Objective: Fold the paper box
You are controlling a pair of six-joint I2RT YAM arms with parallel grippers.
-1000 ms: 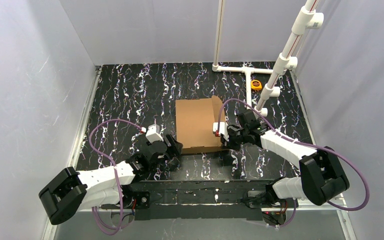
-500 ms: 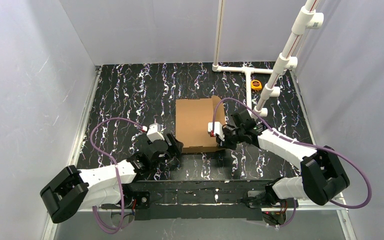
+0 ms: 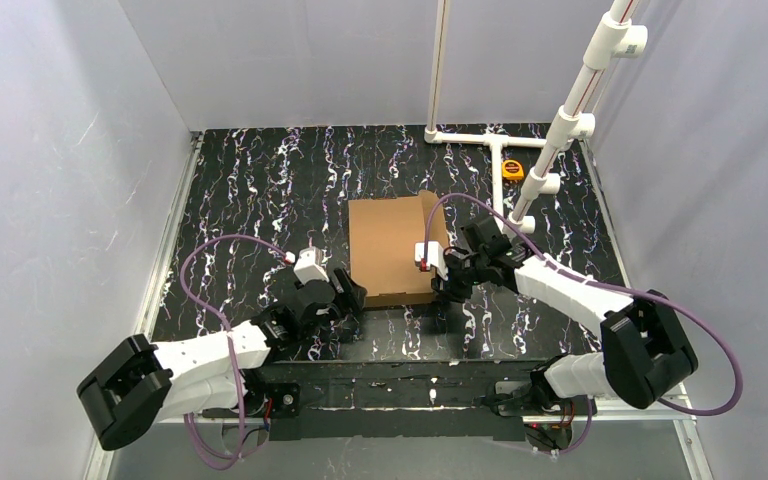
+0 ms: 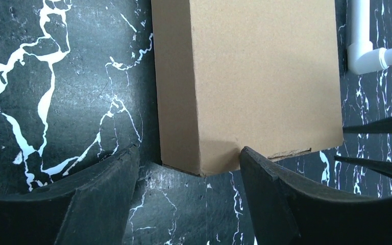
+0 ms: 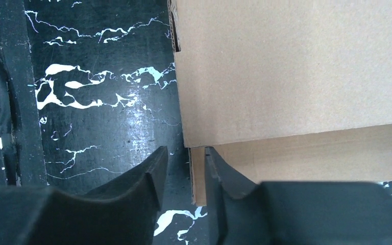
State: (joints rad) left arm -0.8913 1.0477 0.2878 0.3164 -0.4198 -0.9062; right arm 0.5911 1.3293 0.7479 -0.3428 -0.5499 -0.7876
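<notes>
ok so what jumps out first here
A brown cardboard box lies in the middle of the black marbled table. Two black pincers flank it: the left pincer open round its near corner, the right pincer at its right edge. White pipes stand at the back right.

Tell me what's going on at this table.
Two robot arms are working on a brown cardboard box lying in the middle of the black marbled table. The box looks mostly folded, its top panel down flat. The left gripper is open, with the box's near left corner sitting between its fingers, not clamped. The right gripper is at the box's near right corner, jaws slightly apart around the edge of a side flap that pokes out below the top panel.
</notes>
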